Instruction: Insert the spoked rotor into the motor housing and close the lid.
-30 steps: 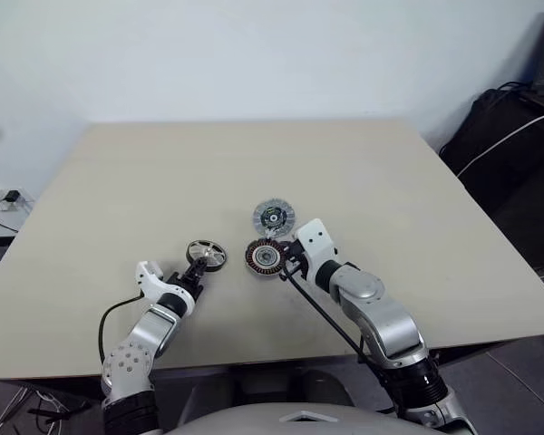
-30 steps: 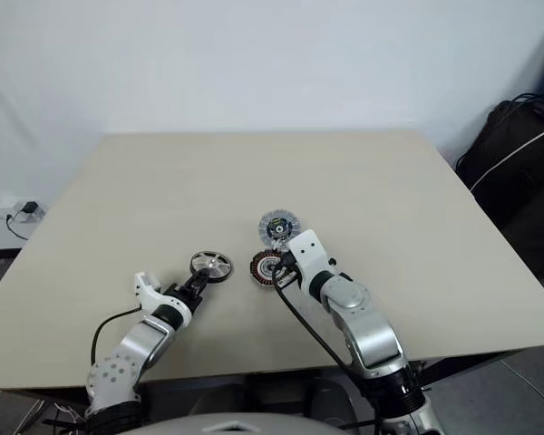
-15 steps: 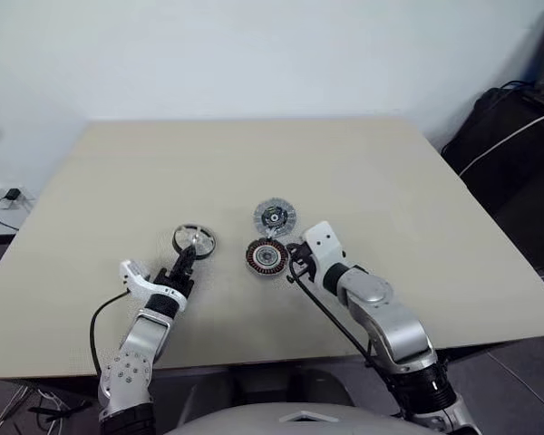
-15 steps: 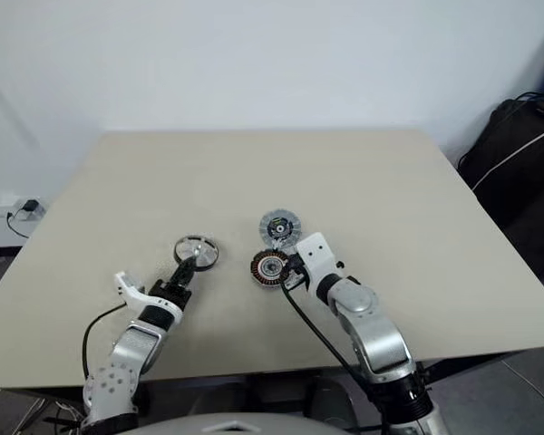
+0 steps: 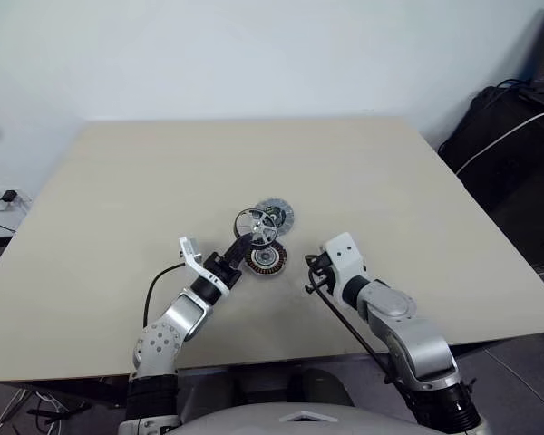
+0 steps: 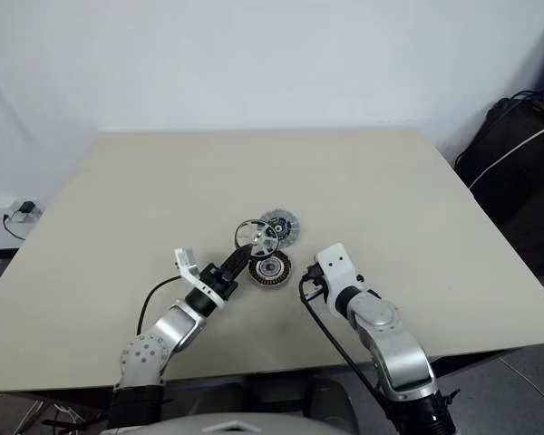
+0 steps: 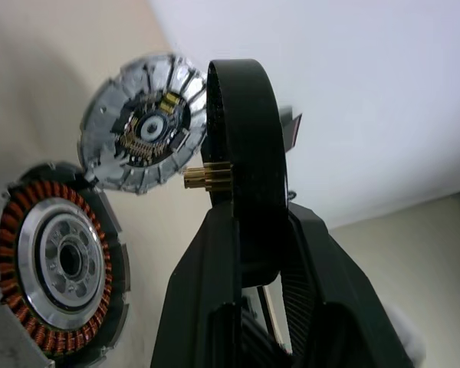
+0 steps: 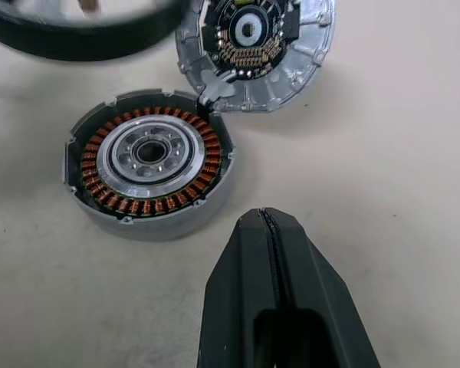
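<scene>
Copper windings ring the motor housing point(image 5: 266, 258), which lies flat on the beige table point(image 5: 390, 181) with its pale bearing centre facing up, and everything else is best placed against it. Touching its far rim lies the lid point(image 8: 254, 44), ribbed face up around a dark centre.

Held in the air just above the housing's far-left edge, in front of the lid, is the spoked rotor point(image 5: 256, 225). It is held nearly flat, with a small brass hub point(image 7: 208, 176) pointing down toward the table. The left gripper point(image 5: 242, 246) reaches in from the housing's near-left side, its 2 black fingers point(image 7: 238, 253) pinched on the rotor's rim.

Right of the housing and slightly nearer the robot, the right gripper point(image 8: 267, 230) hovers close above the table, apart from the housing's wall. Its 2 fingers are pressed fully together and carry nothing.
</scene>
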{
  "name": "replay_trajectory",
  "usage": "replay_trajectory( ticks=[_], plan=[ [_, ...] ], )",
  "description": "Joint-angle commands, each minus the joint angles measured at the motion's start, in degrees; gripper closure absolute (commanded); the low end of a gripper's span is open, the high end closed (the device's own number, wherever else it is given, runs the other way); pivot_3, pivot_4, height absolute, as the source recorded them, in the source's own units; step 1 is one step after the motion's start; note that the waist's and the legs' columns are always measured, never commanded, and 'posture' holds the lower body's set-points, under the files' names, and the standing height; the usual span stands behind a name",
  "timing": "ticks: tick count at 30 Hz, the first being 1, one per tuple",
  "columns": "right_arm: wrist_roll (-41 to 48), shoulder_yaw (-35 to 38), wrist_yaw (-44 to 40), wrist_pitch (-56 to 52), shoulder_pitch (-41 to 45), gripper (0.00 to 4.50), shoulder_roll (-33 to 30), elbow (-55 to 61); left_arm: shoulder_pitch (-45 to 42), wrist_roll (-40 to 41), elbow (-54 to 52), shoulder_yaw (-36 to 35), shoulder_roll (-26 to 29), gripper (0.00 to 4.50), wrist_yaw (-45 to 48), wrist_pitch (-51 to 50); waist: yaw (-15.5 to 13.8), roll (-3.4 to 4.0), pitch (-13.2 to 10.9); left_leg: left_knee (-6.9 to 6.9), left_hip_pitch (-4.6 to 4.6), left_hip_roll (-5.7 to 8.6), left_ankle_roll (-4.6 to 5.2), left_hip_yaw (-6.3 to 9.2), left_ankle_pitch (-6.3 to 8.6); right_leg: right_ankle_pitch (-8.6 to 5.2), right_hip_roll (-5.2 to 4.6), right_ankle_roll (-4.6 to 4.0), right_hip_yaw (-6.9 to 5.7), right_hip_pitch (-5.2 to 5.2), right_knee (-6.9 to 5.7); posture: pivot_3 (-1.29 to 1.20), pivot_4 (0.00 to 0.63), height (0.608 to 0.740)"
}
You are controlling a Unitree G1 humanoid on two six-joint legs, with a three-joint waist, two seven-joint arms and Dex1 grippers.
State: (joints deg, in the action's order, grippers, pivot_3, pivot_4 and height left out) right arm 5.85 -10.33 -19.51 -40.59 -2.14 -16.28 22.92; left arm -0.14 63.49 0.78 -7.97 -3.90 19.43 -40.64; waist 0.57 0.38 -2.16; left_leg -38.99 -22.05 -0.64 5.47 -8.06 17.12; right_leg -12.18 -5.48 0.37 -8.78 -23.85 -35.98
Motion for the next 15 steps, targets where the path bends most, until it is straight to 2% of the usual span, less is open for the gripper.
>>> replay_trajectory(
  ticks=[1, 15],
  plan=[
    [0.51, 1.41, 0.85, -0.14, -0.28, 4.5, 0.2, 2.83, -1.93, -0.9, 2.07, 1.95, -1.56, 4.09, 1.75, -1.62, -0.05, -0.01, -0.01, 0.0, 0.0, 0.0, 0.01, 0.0, 0.0, 0.0, 0.0, 0.0, 0.0, 0.01, 0.0, 0.0, 0.0, 0.74],
    [0.55, 1.61, 1.62, -0.25, -0.67, 4.5, 0.15, 3.34, -4.31, -5.28, 7.11, 2.47, -2.31, 4.09, 2.72, -2.19, -0.05, -0.01, -0.01, -0.03, 0.0, 0.0, 0.01, 0.03, 0.01, 0.0, -0.03, 0.0, 0.0, -0.03, 0.0, 0.0, 0.0, 0.74]
  ],
)
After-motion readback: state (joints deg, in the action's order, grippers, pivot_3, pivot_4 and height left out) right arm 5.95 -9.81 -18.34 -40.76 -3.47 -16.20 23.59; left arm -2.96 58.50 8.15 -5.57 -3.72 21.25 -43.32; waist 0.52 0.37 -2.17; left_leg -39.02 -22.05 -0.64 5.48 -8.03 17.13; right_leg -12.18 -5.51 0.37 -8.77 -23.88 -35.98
